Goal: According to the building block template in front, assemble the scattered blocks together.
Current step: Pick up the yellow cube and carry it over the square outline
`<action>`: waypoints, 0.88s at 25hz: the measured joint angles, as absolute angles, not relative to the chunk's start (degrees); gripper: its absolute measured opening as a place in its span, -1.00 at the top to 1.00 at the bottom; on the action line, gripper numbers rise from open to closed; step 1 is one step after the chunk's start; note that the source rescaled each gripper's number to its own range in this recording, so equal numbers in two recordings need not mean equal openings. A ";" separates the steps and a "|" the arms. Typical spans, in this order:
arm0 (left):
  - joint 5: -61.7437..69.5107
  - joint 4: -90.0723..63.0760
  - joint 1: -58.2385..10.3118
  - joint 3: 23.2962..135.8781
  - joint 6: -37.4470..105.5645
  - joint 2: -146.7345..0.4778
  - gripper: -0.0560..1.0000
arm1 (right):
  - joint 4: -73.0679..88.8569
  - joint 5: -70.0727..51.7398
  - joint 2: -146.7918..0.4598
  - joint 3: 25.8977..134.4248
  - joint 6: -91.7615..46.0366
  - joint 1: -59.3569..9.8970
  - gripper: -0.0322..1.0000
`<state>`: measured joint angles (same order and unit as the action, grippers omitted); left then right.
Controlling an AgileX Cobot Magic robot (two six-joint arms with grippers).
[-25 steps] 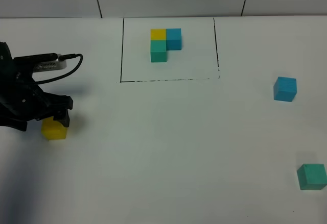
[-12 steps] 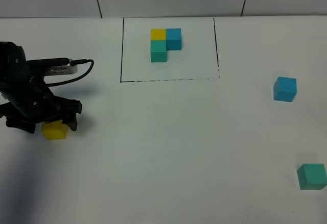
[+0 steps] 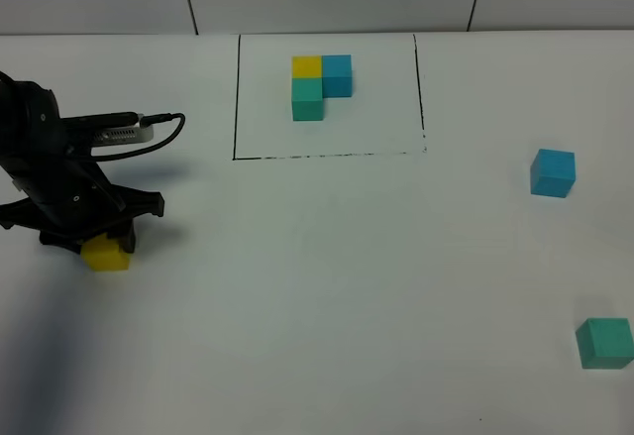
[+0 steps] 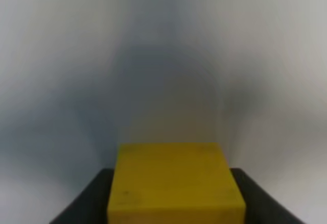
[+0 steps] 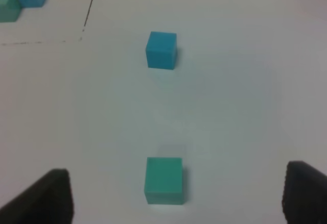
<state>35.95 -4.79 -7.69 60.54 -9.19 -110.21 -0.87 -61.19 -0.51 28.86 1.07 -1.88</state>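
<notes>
Left wrist view: the left gripper (image 4: 173, 199) clamps the yellow cube (image 4: 173, 180) by opposite flat faces near the left edge of the table (image 3: 317, 286). The cube looks light, rigid and smooth, so a centred grip suits.

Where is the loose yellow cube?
In the high view, the yellow cube sits far left, held in the left gripper, well left of the framed template.
</notes>
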 joint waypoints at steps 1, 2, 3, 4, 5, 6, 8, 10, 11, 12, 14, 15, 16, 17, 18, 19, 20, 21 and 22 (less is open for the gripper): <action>36.70 -4.79 -7.69 60.93 -9.24 -110.21 0.87 | -0.87 -61.19 -0.51 28.86 1.07 -1.88 -0.37; 38.33 -4.79 -7.69 61.54 -9.24 -110.27 0.87 | -0.87 -61.19 -0.51 28.86 1.07 -1.88 -0.37; 39.70 -4.79 -7.69 62.24 -9.02 -110.27 0.87 | -0.87 -61.19 -0.51 28.86 1.07 -1.88 -0.37; 41.42 -4.79 -7.69 63.35 -8.39 -110.27 0.87 | -0.87 -61.19 -0.51 28.86 1.07 -1.88 -0.37; 42.76 -4.79 -7.75 64.65 -7.52 -110.31 0.87 | -0.87 -61.19 -0.51 28.86 1.07 -1.88 -0.37; 44.38 -4.70 -8.01 66.16 -6.11 -110.31 0.87 | -0.87 -61.19 -0.51 28.86 1.07 -1.88 -0.37; 47.14 -4.07 -9.39 69.17 -2.41 -110.31 0.87 | -0.87 -61.19 -0.51 28.86 1.07 -1.88 -0.37; 49.16 -2.47 -11.57 72.17 2.13 -110.31 0.87 | -0.87 -61.19 -0.51 28.86 1.07 -1.88 -0.37; 49.79 -1.57 -12.95 73.89 4.30 -110.44 0.87 | -0.87 -61.19 -0.51 28.86 1.07 -1.88 -0.37; 50.26 -0.44 -14.38 75.73 6.06 -110.67 0.87 | -0.87 -61.19 -0.51 28.86 1.07 -1.88 -0.37; 51.61 1.92 -17.06 79.60 10.53 -112.10 0.87 | -0.87 -61.19 -0.51 28.86 1.07 -1.88 -0.37; 52.48 2.68 -18.45 81.87 12.91 -113.10 0.87 | -0.87 -61.19 -0.51 28.86 1.07 -1.88 -0.37; 53.65 3.09 -19.82 84.30 14.94 -114.58 0.87 | -0.87 -61.19 -0.51 28.86 1.07 -1.88 -0.37; 54.91 3.17 -20.94 86.40 17.53 -116.28 0.87 | -0.87 -61.19 -0.51 28.86 1.07 -1.88 -0.37; 56.15 3.17 -22.24 89.03 20.24 -118.07 0.87 | -0.87 -61.19 -0.51 28.86 1.07 -1.88 -0.37; 57.14 3.12 -23.56 91.23 22.62 -119.61 0.87 | -0.87 -61.19 -0.51 28.86 1.07 -1.88 -0.37; 58.25 2.97 -24.86 94.33 25.55 -121.45 0.87 | -0.87 -61.19 -0.51 28.86 1.07 -1.88 -0.37; 59.38 2.97 -25.95 96.52 28.49 -123.21 0.87 | -0.87 -61.19 -0.51 28.86 1.07 -1.88 -0.37; 60.22 2.97 -27.24 98.59 31.40 -124.58 0.87 | -0.87 -61.19 -0.51 28.86 1.07 -1.88 -0.37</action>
<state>60.22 2.97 -27.24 98.59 31.40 -124.58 -0.87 -61.19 -0.51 28.86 1.07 -1.88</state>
